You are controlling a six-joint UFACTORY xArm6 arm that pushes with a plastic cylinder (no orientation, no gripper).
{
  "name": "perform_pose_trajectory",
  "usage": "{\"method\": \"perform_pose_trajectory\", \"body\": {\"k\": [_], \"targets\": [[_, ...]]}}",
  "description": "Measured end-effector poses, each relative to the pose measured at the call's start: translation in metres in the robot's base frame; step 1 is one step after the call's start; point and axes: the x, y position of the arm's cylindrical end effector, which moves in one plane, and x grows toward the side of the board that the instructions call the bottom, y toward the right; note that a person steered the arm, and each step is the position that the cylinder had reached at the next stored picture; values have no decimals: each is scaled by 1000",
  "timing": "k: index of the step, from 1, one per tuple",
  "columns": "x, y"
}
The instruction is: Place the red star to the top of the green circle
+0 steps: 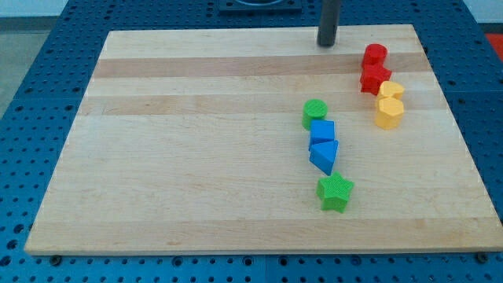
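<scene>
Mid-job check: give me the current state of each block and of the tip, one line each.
my tip: at the board's top edge, touching no block, left of the red blocks.
red star: not yet moved, right of the green circle, against the red cylinder.
red cylinder: upright.
green circle: touching the blue cube.
blue cube: flat.
blue triangle: flat.
green star: flat, nearest the view's bottom.
yellow blocks: two, touching.

Loads of free wooden bench (196,157) on the view's left. The red star block (375,78) is boxed in: small red cylinder block (375,55) above, yellow blocks (390,104) below.

Matt plastic-looking red star (375,78) and green circle (314,113); smooth pale wood board (196,157).
</scene>
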Motion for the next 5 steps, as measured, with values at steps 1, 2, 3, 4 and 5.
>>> {"method": "perform_pose_trajectory", "body": {"k": [1,2,3,4,5], "targets": [[-3,55],[42,135],[118,148],[157,93],[158,54]]}}
